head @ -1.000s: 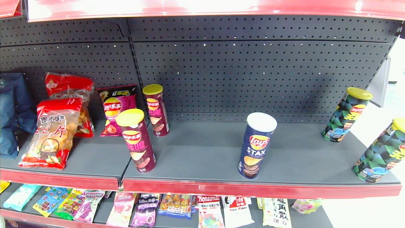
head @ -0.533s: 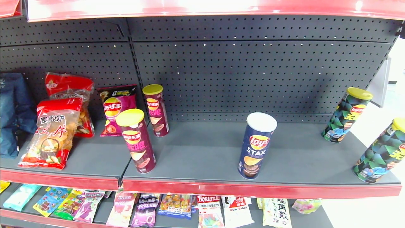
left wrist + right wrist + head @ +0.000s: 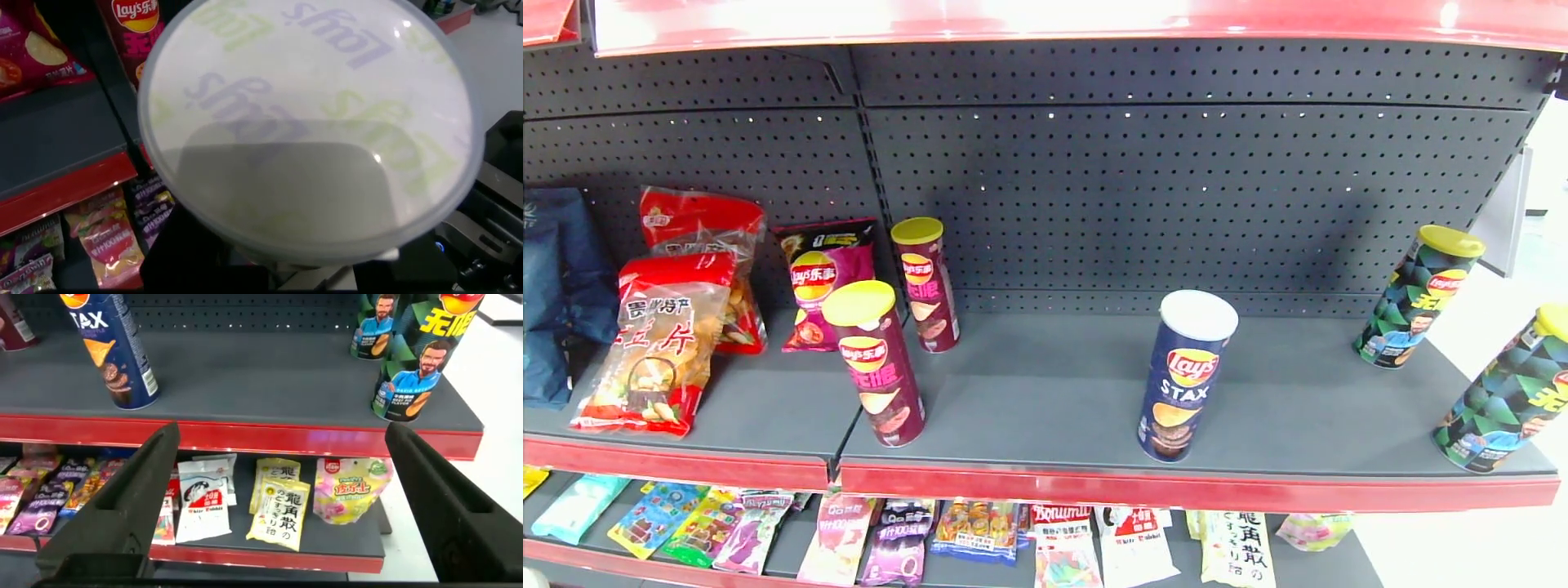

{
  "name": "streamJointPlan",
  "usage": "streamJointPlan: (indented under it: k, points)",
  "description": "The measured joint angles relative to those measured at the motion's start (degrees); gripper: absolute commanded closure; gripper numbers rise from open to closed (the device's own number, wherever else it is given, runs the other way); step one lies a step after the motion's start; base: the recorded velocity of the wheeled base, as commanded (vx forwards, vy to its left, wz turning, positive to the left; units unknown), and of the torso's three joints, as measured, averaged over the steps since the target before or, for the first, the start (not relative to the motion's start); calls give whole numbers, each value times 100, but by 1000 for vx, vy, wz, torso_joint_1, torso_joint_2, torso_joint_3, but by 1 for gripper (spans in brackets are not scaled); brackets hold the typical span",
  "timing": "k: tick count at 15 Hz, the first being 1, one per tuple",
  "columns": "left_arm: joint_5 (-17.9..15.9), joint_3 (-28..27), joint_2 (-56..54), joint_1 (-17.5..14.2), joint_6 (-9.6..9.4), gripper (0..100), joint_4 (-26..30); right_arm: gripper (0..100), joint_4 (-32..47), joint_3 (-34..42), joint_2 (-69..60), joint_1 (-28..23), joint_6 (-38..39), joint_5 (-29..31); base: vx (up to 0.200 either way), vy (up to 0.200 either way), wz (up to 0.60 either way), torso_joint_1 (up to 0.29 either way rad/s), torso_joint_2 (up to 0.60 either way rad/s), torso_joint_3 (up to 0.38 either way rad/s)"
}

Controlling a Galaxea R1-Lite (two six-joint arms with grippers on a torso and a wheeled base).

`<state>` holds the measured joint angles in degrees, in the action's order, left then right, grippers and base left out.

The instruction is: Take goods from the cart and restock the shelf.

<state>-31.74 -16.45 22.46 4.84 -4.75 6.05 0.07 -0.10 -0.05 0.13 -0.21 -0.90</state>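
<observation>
A chip can with a white translucent lid (image 3: 306, 122) sits right up against the left wrist camera, and my left gripper (image 3: 315, 273) is shut on it beneath the lid, in front of the shelf's red front edge (image 3: 65, 192). My right gripper (image 3: 282, 433) is open with nothing between its fingers, level with the shelf's red lip (image 3: 270, 433). On the grey shelf (image 3: 1054, 392) stand a blue can (image 3: 1186, 376), two maroon cans (image 3: 876, 363) (image 3: 925, 283) and two green cans (image 3: 1417, 296) (image 3: 1507, 392).
Red snack bags (image 3: 658, 343) and a purple chip bag (image 3: 821, 282) crowd the shelf's left end. Open shelf floor lies between the maroon cans and the blue can, and between the blue can and the green cans. Several small packets (image 3: 1062, 543) lie on the lower shelf.
</observation>
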Motion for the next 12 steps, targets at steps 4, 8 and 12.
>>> streamJointPlan:
  k: [4, 8, 12]
  points:
    - [-66, -17, 182, 9, -9, 100, -15, 0, 2, 2, 0, 5, -1, -16, 0, 0, -600, 0, 1, 5]
    - [-82, -20, 246, 9, -9, 100, -17, 0, 2, 2, 0, 5, -1, -11, 0, 0, -600, 8, 1, 1]
    - [-50, -15, 319, 11, -9, 100, -17, 0, 0, 0, 0, 0, -1, -18, 0, 0, -150, -1, 1, -1]
